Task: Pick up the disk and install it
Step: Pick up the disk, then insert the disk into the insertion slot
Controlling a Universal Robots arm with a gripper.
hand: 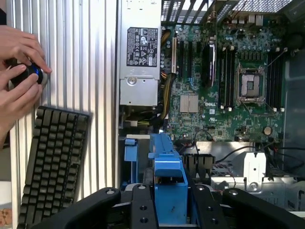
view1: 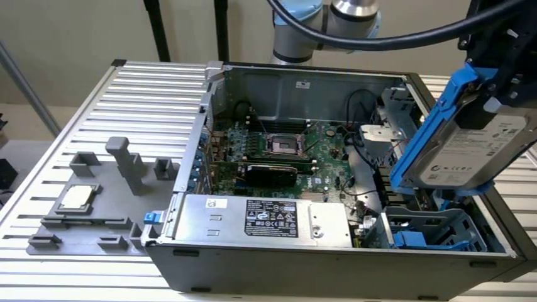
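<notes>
So the disk (view1: 482, 148) is up in the air right now, jaws clamped on its upper end, hanging on edge and tipped a bit. It's over the corner of the open PC case (view1: 336, 270) that sits toward the table (view1: 151, 88) edge on the exterior view's right, just above the blue drive bay (view1: 436, 234). It isn't touching the bay as far as I can tell. The drive is a flat silver-grey metal slab with a white printed label, clipped into a bright blue plastic frame (view1: 424, 135) that wraps its long sides. My guess on handling is that it's dense for its size and totally rigid, with a smooth lid that could slip. It probably won't like knocks either, so I'd say the frame rails are the sane place to grab, not the label face. The plastic likely has a little give, which helps the grip but means it could rock. Inside the case there's a green motherboard (view1: 277, 141) full of slots and cables, plus a long grey sheet-metal power supply (view1: 251, 220) with a black-and-white sticker. The table is ribbed aluminium. Toward its edge on the exterior view's left there's a matte grey fixture holding a square silver chip (view1: 75, 196). The wrist view also shows a black keyboard (hand: 52, 162) and a person's hands (hand: 19, 47) on a small round controller.
</notes>
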